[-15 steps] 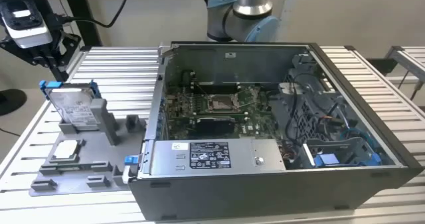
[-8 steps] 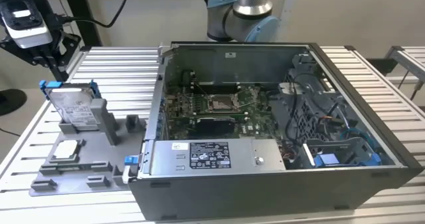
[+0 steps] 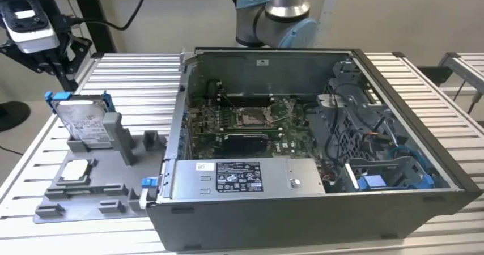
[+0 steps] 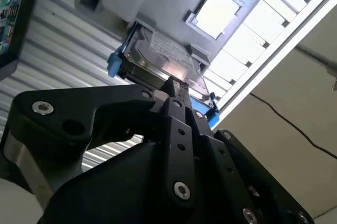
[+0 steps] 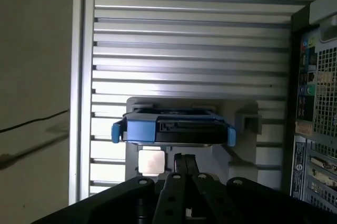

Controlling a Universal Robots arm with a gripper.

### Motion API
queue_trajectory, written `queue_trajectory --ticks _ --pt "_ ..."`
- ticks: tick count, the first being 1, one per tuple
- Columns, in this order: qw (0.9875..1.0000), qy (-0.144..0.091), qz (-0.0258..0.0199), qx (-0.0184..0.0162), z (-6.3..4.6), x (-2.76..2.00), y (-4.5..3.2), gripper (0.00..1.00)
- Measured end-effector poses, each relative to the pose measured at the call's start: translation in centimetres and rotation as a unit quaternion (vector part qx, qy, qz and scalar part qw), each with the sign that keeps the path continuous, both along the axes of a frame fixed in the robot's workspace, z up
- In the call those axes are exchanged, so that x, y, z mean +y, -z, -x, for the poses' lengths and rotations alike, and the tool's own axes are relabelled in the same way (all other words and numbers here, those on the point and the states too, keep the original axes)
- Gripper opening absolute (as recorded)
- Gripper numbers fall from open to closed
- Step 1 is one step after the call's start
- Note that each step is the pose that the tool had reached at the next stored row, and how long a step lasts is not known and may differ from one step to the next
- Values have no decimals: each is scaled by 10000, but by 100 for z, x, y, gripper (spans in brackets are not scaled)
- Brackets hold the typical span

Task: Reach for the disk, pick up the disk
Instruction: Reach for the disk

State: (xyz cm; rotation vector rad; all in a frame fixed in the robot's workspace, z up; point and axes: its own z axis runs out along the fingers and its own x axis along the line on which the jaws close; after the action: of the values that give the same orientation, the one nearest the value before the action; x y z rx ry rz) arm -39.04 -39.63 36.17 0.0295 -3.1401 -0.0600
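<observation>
On the bench: the disk (image 3: pixel 83 118) stood on its edge in a grey holder (image 3: pixel 98 201). It leaned a little against the holder's post, at the exterior view's left of the open case (image 3: pixel 302 224).
Bench: a slatted metal bench (image 3: pixel 140 73) carried both the holder and the case.
Disk: it was silver with a white label and had blue rails (image 5: pixel 139 129) on its sides. In the first wrist view its narrow upper edge (image 5: pixel 174 128) faced the camera.
Chip: a small square chip (image 3: pixel 76 170) lay flat on the same holder, near the disk but not touching it.
Claw: in both wrist views the claw (image 4: pixel 176 84) (image 5: pixel 185 158) had its fingers pressed together with nothing between them.
Distance: the tips pointed at the disk and seemed near its edge. I could not tell whether they touched it, and the disk was not gripped.
Progress: I judged that the reach was nearly done and the pick was not yet done.
Risk, closed fingers: they could not go around the disk. They would probably knock its edge and push or tip it in the holder.
Risk, slipping: the metal faces looked smooth, so a shallow or off-centre grip could let the disk slide or turn.
Risk, neighbours: the post stood close against the disk, so a finger could catch on it or on a rail.
</observation>
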Motion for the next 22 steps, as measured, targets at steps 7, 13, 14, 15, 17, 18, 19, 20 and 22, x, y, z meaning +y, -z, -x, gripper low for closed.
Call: queue_trajectory --ticks 7,13,14,15,17,18,19,20,22 --pt "10000 0 0 0 183 65 3 0" --pt "10000 0 0 0 342 115 7 0" --pt "10000 0 0 0 347 125 7 0" --pt "10000 0 0 0 352 136 7 0" --pt "10000 0 0 1 362 166 7 0" --pt "10000 0 0 0 365 179 7 0" --pt "10000 0 0 1 366 181 7 0" --pt "10000 -1 0 1 366 180 7 0" --pt "10000 0 0 1 367 182 7 0"
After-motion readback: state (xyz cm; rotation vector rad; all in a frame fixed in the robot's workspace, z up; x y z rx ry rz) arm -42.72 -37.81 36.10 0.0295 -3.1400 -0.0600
